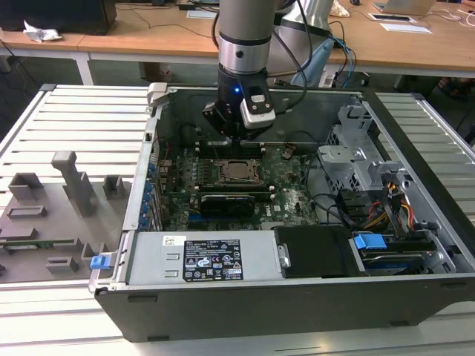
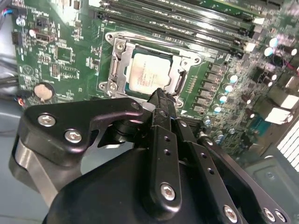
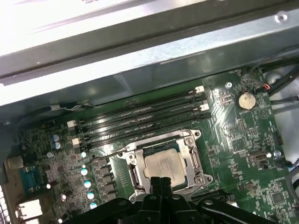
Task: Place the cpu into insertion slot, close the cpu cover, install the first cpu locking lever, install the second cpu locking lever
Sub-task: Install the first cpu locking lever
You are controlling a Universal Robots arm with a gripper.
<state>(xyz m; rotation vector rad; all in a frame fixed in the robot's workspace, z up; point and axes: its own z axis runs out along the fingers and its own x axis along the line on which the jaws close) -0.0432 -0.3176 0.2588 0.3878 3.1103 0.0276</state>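
- We see the cpu (image 3: 164, 164) lying flat in the insertion slot (image 3: 133, 172), its dull metal top facing up. The cpu cover (image 3: 190, 154) is down as a frame around it.
- The tool (image 3: 161, 181) hangs over the socket's edge, with its tips above the cover's rim just beside the chip. We cannot tell whether they touch the metal.
- Its two fingers (image 3: 156, 184) are pressed together, and we see nothing held between them.
- The chip is square, so we find no long axis. Its edges line up with the socket rim, and one pair runs parallel to the memory slots (image 3: 140, 119) near it.
- Around the socket spreads the green motherboard (image 3: 243, 154), which lies flat in the bottom of an open computer case (image 1: 297, 297).
- In the exterior view the case rests on a slatted metal bench (image 1: 74, 119). A grey fixture tray (image 1: 44, 215) lies on that bench to the exterior view's left of the case, and a wooden bench (image 1: 148, 41) stands behind.
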